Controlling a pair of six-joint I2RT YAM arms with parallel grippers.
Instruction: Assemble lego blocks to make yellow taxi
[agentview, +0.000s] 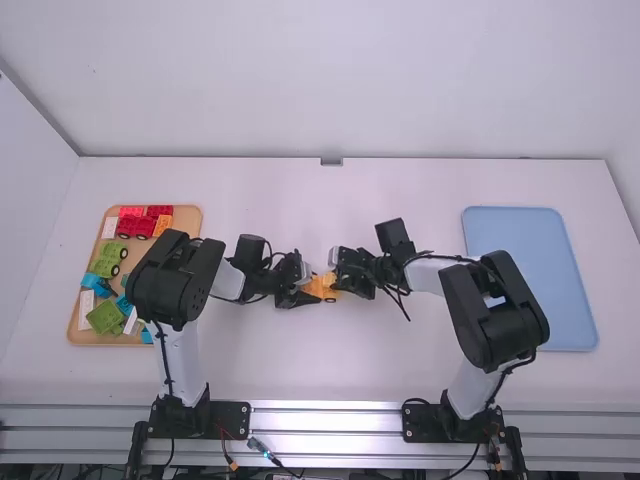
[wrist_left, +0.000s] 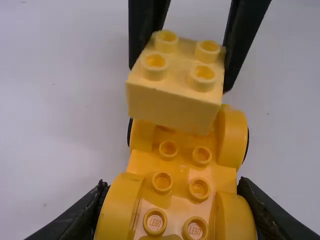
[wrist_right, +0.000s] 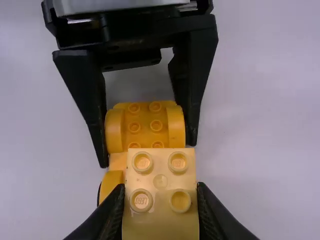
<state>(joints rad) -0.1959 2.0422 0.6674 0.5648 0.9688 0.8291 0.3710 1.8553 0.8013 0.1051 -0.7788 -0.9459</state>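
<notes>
At the middle of the table my left gripper (agentview: 298, 290) is shut on the orange-yellow car base (agentview: 318, 288); my right gripper (agentview: 345, 275) faces it from the right. In the left wrist view my left gripper (wrist_left: 175, 210) holds the wheeled car base (wrist_left: 182, 175) by its sides, studs up. A lighter yellow block (wrist_left: 175, 82) with four studs is at the base's far end, partly above it. In the right wrist view my right gripper (wrist_right: 160, 200) is shut on this yellow block (wrist_right: 161, 182), which hides part of the car base (wrist_right: 145, 122). Whether block and base touch, I cannot tell.
A tan tray (agentview: 190, 215) at the left holds several red, green, blue, white and orange pieces, with the left arm partly over it. A blue tray (agentview: 530, 270) lies at the right, with the right arm's elbow over its left side.
</notes>
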